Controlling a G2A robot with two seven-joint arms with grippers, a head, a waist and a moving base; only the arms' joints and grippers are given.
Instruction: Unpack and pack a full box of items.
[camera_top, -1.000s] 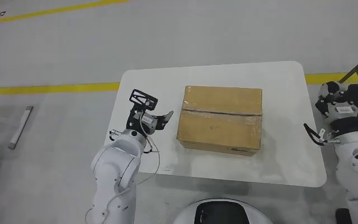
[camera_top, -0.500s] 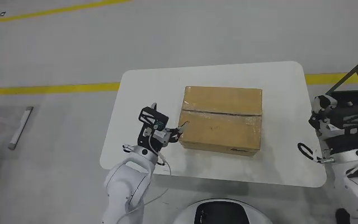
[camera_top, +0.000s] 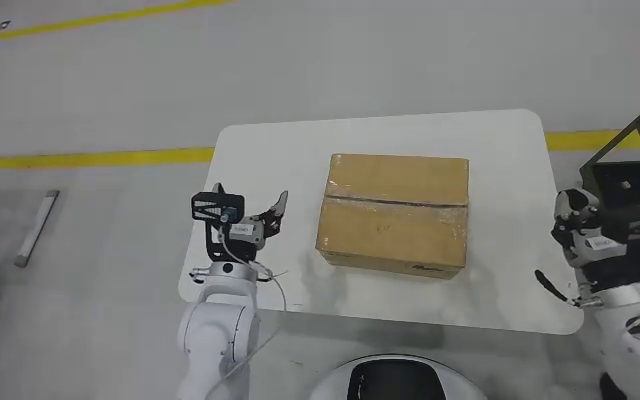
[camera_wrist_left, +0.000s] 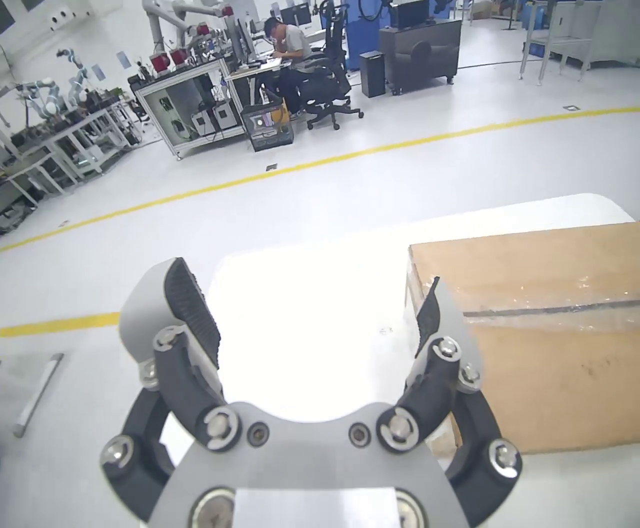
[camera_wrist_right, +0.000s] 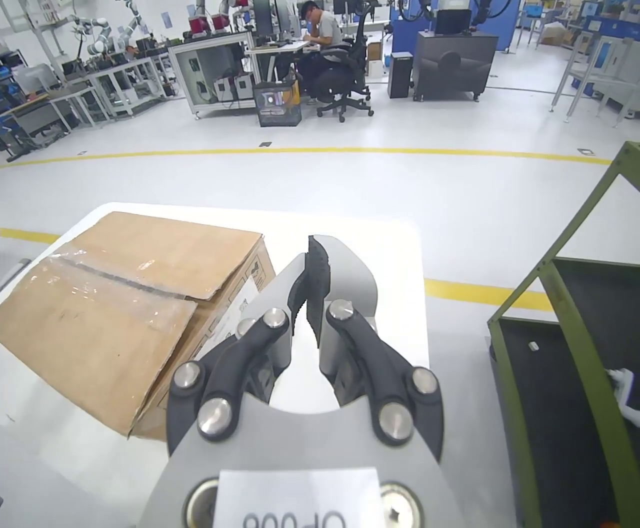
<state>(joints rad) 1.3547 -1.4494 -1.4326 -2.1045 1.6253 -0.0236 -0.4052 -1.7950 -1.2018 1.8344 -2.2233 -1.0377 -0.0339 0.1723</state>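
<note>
Far left, on the floor: a grey bar (camera_top: 36, 228) lies just below the yellow floor line (camera_top: 100, 158), well apart from the table.

L side: the left gripper (camera_top: 245, 203) is over the table's left edge zone, pointing away from the robot. We note its jaws spread wide, nothing between them; the ribbed pads (camera_wrist_left: 192, 310) face bare tabletop. It sits beside the box's left end, near but not touching.

Centre: the white table (camera_top: 480, 140), rounded corners. On it, right of centre, stands the cardboard box (camera_top: 395, 215). Top flaps are down and the seam runs lengthwise w/ clear tape over it. From the left wrist view the box (camera_wrist_left: 540, 340) shows its taped top and left end; from the right wrist view the box (camera_wrist_right: 115, 300) shows its right end, w/ a printed label on that face.

R side: the right gripper (camera_top: 548, 283) is at the table's right edge, apart from the box. In its own view the right gripper (camera_wrist_right: 310, 270) is clenched, pads all but meeting, holding nothing.

Far right: an olive-green frame (camera_wrist_right: 550, 270) w/ a dark shelf stands beside the table.
</note>
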